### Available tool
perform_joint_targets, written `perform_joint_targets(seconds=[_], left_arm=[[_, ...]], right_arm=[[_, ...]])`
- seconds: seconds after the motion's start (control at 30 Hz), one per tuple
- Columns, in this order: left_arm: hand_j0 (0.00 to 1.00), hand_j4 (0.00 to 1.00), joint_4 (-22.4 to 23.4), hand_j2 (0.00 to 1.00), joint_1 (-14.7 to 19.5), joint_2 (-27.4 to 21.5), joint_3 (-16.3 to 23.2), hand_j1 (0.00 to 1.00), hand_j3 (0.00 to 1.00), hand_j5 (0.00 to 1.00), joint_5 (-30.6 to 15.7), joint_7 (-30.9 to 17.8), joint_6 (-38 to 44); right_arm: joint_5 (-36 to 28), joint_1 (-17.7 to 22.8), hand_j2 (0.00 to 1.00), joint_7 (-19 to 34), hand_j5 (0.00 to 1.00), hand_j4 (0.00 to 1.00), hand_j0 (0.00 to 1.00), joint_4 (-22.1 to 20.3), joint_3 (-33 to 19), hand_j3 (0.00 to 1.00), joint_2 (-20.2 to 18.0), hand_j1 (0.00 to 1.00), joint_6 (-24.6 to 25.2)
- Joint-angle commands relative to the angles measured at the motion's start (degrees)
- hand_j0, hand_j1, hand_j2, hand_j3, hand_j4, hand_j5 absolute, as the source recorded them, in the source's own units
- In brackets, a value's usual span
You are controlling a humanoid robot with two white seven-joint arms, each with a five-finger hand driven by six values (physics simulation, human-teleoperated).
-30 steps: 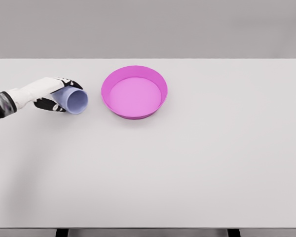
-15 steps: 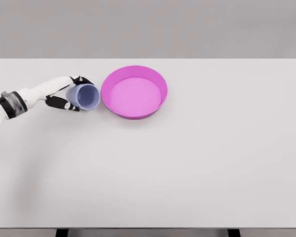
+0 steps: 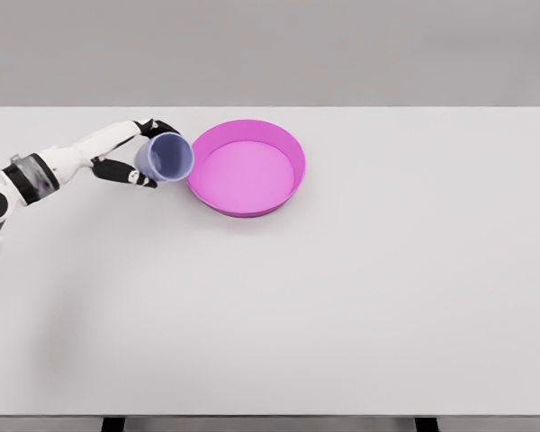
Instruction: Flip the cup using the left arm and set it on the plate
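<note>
A lavender cup (image 3: 166, 157) is held on its side, its open mouth turned toward the camera and to the right. My left hand (image 3: 144, 153) is shut on it, black-tipped fingers wrapped around its body from the left. The cup hangs just off the left rim of the magenta plate (image 3: 245, 167), a round shallow dish at the table's far middle, and its mouth nearly touches that rim. The white left arm (image 3: 58, 162) reaches in from the left edge. The right arm is out of view.
The white table (image 3: 342, 297) fills the view, with its front edge at the bottom and a grey wall behind. Nothing else stands on it.
The left hand has carried the cup to the right and slightly up, from well left of the plate to its left rim. The cup's mouth has turned more toward the camera.
</note>
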State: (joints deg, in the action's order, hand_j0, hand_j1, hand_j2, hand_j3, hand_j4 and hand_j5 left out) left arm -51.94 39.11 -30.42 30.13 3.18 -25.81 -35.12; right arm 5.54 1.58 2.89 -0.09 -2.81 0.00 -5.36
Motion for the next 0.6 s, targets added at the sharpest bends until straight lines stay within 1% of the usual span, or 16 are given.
perform_joint_targets(seconds=[0.0, 0.17, 0.3, 0.37, 0.57], left_arm=[[0.68, 0.68, 0.1, 0.68, 0.0, 0.5, -0.1, 0.68, 0.68, 0.68, -1.6, 0.0, 0.1], [0.68, 0.68, 0.1, 0.68, 0.5, 0.5, -0.1, 0.68, 0.68, 0.68, -2.5, 0.1, 0.1], [0.68, 0.68, -0.3, 0.68, 0.8, 0.5, 0.0, 0.68, 0.68, 0.68, -4.9, 0.1, 0.1], [0.68, 0.68, -0.4, 0.68, 0.8, 0.5, 0.4, 0.68, 0.68, 0.68, -4.9, 0.1, 0.1], [0.68, 0.68, -0.4, 0.68, 0.9, 2.6, 0.8, 0.68, 0.68, 0.68, -6.2, 0.1, 0.1]], right_arm=[[0.0, 0.0, 1.0, 0.0, 1.0, 1.0, 1.0, 0.0, 0.0, 1.0, 0.0, 1.0, 0.0], [0.0, 0.0, 1.0, 0.0, 1.0, 1.0, 1.0, 0.0, 0.0, 1.0, 0.0, 1.0, 0.0], [0.0, 0.0, 1.0, 0.0, 1.0, 1.0, 1.0, 0.0, 0.0, 1.0, 0.0, 1.0, 0.0], [0.0, 0.0, 1.0, 0.0, 1.0, 1.0, 1.0, 0.0, 0.0, 1.0, 0.0, 1.0, 0.0], [0.0, 0.0, 1.0, 0.0, 1.0, 1.0, 1.0, 0.0, 0.0, 1.0, 0.0, 1.0, 0.0]])
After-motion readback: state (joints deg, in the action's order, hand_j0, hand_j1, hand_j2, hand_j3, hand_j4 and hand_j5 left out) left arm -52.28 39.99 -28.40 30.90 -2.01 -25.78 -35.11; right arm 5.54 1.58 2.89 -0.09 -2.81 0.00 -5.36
